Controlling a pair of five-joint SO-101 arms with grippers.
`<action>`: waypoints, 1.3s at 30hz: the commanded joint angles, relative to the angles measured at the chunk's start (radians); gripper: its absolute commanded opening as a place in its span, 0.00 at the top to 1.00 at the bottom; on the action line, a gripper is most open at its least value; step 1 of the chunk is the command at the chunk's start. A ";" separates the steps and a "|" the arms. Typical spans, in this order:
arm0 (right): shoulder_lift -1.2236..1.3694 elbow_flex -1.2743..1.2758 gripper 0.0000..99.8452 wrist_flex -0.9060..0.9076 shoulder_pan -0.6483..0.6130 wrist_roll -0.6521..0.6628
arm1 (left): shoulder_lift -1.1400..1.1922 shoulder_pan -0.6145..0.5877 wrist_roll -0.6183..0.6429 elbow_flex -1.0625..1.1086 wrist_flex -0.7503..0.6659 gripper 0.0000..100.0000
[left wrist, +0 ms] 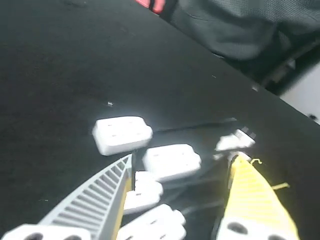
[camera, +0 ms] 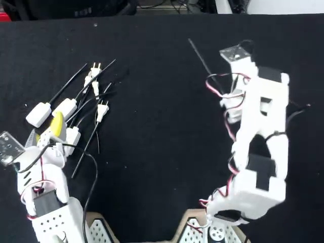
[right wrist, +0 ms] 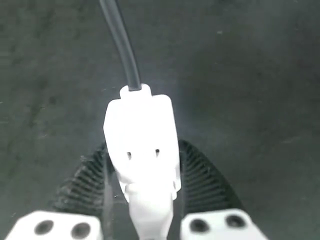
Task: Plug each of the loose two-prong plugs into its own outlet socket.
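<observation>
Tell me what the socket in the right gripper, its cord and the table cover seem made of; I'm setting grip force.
Outlet socket: moulded white plastic, smooth, slightly glossy, by its rounded edges and sheen. Cord: black rubber or vinyl, judging by its soft highlight. Table cover: matte black cloth or felt, probably; no glare, lint specks.

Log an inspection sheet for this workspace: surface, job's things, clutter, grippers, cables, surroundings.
Surface: black cloth covering the table.
Job's things: loose plugs and white sockets clustered by the left arm; one held socket at the right arm.
Clutter: nothing seen.
Grippers: left gripper open, fingers apart over the sockets; right gripper shut on the held socket.
Cables: thin black cables fan out from the cluster; one cable runs from the held socket.
Surroundings: dark items beyond the table's far edge.
</observation>
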 commanded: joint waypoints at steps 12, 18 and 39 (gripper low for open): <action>0.478 -0.608 0.99 0.075 0.138 -0.063 | -0.009 0.274 -0.230 0.047 -0.020 0.69; 0.725 -1.056 0.99 0.296 0.138 -0.137 | -0.009 0.278 -0.232 0.047 -0.018 0.69; 1.006 -1.508 0.95 0.393 0.308 -0.138 | -0.009 0.278 -0.236 0.047 -0.020 0.69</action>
